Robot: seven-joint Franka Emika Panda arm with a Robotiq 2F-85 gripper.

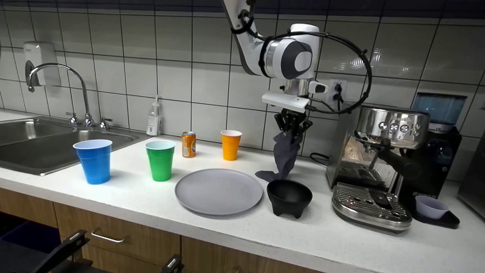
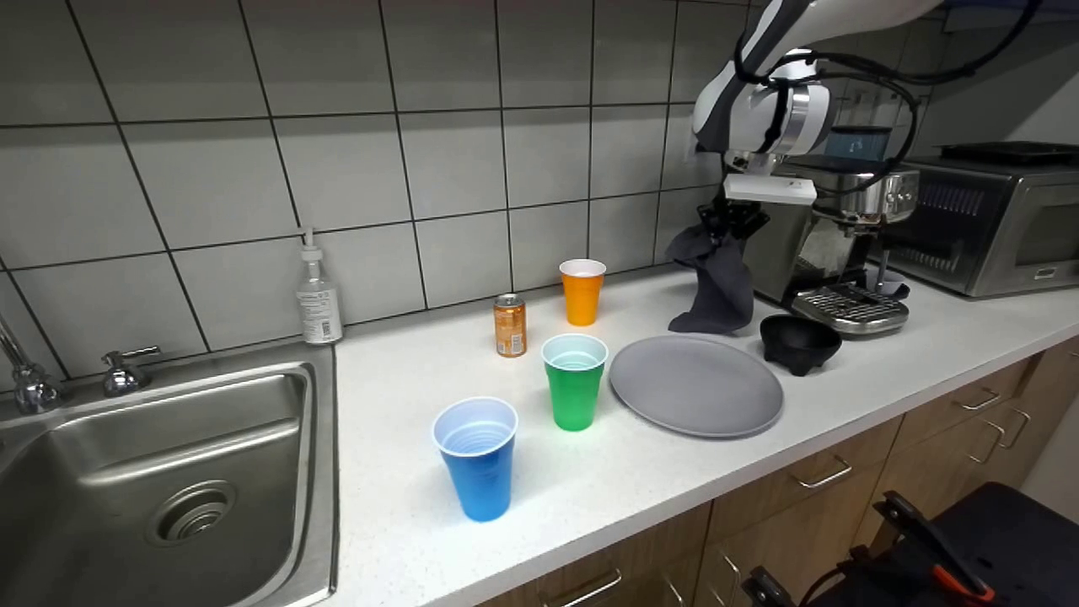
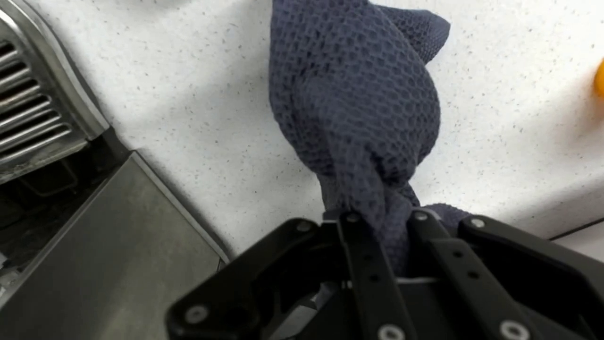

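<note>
In an exterior view | gripper (image 1: 292,131) pointing down — pinching slate waffle-weave cloth (image 1: 285,155) | bent arm (image 1: 252,57) at gripper's eleven o'clock | black footed bowl (image 1: 290,199) at six o'clock

Exterior views, two: raised, from in front, tilted down across the counter (image 1: 132,197) toward the wall (image 1: 174,76), middle range; sink (image 2: 320,472) close in an exterior view. Wrist view: near, steeply downward past the gripper (image 3: 387,217). Common to all three: cloth (image 3: 358,94), counter, machine (image 3: 132,250).
</note>
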